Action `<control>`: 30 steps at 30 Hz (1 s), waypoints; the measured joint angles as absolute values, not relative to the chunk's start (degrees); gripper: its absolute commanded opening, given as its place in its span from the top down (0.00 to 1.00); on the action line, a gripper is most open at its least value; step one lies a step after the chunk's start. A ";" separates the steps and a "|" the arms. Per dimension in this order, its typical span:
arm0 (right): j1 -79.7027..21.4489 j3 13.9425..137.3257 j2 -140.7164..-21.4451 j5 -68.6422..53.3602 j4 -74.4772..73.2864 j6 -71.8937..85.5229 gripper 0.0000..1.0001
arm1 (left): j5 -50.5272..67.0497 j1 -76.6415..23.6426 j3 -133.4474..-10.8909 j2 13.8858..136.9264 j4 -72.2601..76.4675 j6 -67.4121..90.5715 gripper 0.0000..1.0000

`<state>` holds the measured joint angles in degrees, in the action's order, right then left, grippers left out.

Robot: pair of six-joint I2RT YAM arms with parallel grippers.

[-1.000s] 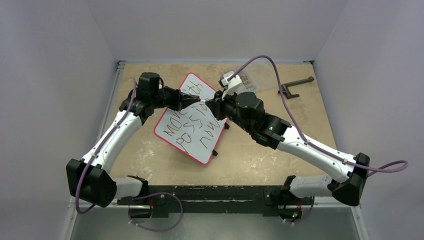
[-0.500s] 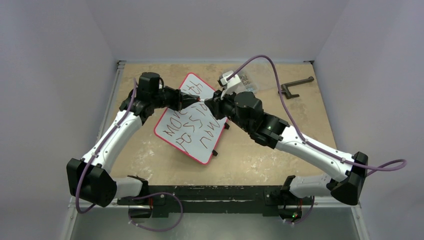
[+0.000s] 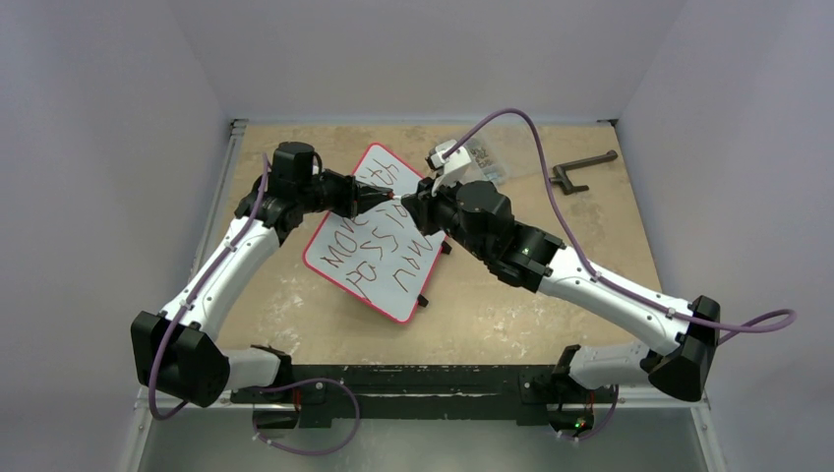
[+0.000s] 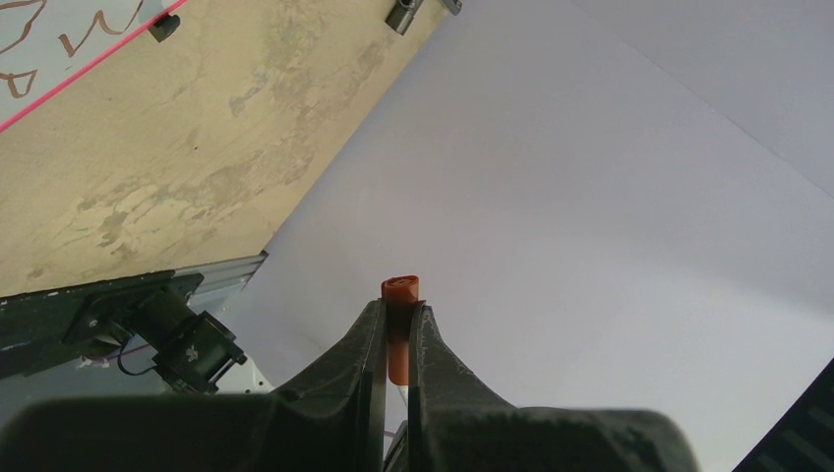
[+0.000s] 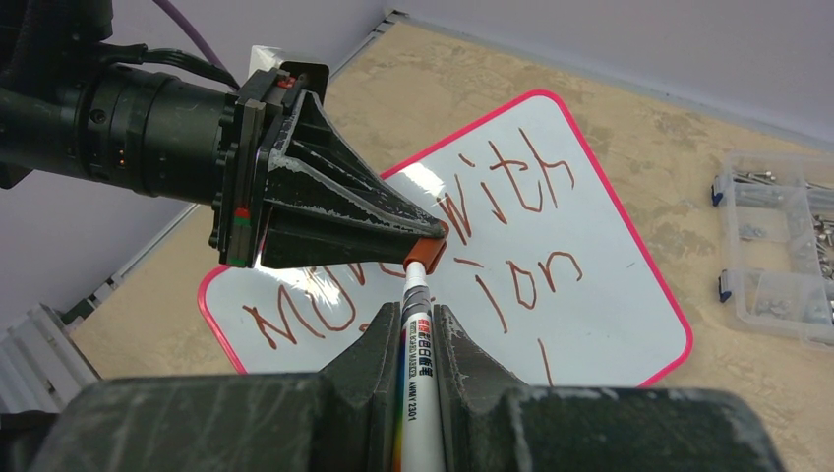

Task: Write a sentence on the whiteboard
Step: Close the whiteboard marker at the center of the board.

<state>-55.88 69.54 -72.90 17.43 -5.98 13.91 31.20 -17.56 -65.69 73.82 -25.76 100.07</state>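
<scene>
The whiteboard lies tilted on the table, red-rimmed, and its white face shows in the middle of the right wrist view. The sentence runs across it in reddish-brown rows, also seen from above. Both grippers meet above the board's far half. My right gripper is shut on a white marker, whose tip sits in an orange-red cap. My left gripper is shut on that cap. From above, the left gripper and right gripper point nose to nose.
A clear parts box with small hardware stands past the board's right corner. A black handle-shaped tool lies at the far right. The board's corner and a black foot show in the left wrist view.
The right arm has drifted slightly to the left. Both grippers stay together over the board, with cap and marker still held.
</scene>
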 measured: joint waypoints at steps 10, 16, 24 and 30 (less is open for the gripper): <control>-55.99 70.39 -74.61 17.96 -5.76 13.91 1.00 | 30.44 -17.23 -65.78 73.80 -26.72 100.44 1.00; -56.80 72.51 -77.32 19.29 -6.22 13.39 1.00 | 28.34 -16.88 -67.09 73.80 -30.04 100.27 1.00; -59.02 76.16 -80.55 23.11 -7.22 10.59 1.00 | 26.30 -16.49 -69.14 73.80 -32.69 99.88 1.00; -60.29 76.53 -81.38 25.02 -7.25 9.10 1.00 | 25.87 -16.47 -69.65 73.82 -34.20 99.66 1.00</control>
